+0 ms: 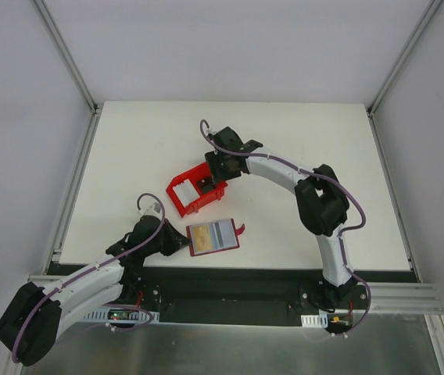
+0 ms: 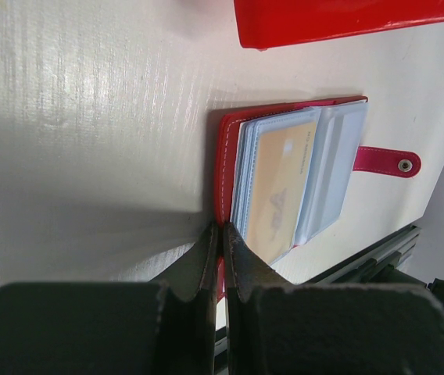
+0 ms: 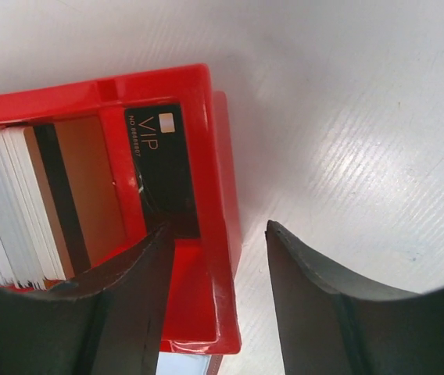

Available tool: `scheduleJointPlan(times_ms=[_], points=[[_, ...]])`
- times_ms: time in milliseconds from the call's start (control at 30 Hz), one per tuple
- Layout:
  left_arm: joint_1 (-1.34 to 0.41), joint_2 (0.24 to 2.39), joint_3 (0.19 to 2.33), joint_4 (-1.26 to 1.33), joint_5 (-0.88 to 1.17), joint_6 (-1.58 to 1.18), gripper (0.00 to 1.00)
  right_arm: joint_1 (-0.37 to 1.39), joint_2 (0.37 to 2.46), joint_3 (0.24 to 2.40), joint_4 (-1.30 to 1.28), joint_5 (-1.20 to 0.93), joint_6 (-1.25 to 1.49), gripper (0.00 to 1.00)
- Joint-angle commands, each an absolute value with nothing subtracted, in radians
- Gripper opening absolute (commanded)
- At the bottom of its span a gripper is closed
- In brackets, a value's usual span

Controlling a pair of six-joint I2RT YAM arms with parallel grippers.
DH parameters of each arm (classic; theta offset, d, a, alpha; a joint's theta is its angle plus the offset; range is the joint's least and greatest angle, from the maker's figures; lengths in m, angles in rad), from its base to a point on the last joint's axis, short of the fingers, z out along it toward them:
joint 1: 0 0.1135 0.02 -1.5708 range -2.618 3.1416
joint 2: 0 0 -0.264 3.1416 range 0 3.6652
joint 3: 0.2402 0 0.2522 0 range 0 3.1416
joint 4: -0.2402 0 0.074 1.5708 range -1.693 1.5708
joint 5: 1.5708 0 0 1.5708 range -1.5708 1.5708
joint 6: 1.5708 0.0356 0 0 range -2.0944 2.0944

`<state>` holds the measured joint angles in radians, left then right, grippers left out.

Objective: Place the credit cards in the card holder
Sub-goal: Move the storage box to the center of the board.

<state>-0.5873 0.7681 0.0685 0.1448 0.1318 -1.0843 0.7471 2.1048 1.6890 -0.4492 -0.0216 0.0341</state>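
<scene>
The dark-red card holder [image 1: 213, 236] lies open near the table's front edge. A yellowish credit card [image 2: 281, 187] sits in its pale slots [image 2: 331, 164], and its snap tab [image 2: 386, 162] sticks out. My left gripper [image 2: 222, 230] is shut on the holder's red cover edge [image 2: 226, 148]. It also shows in the top view [image 1: 181, 242]. A stack of pale credit cards [image 3: 11, 203] stands in the red bin [image 3: 222, 195]. My right gripper [image 3: 218, 228] is open and straddles the bin's wall, one finger [image 3: 140, 266] inside and one [image 3: 308, 281] outside.
The bright red bin [image 1: 195, 191] stands mid-table just behind the holder, with my right gripper [image 1: 216, 176] over its right end. A black piece marked VIP [image 3: 159, 156] stands in the bin's end compartment beside my inner finger. A dark rail [image 1: 230, 277] runs along the front edge.
</scene>
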Motion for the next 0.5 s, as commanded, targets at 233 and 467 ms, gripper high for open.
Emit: scheduleJointPlan(times_ms=[233,467], points=[[-0.581,0.775,0.058,0.098,0.141,-1.058,0.0,0.729,2.043,1.64,-0.462,0.08,-0.04,0.44],[-0.581,0.781,0.061,0.098,0.141,-1.057,0.0,0.716,1.976,1.542,-0.431,0.113,-0.049,0.41]])
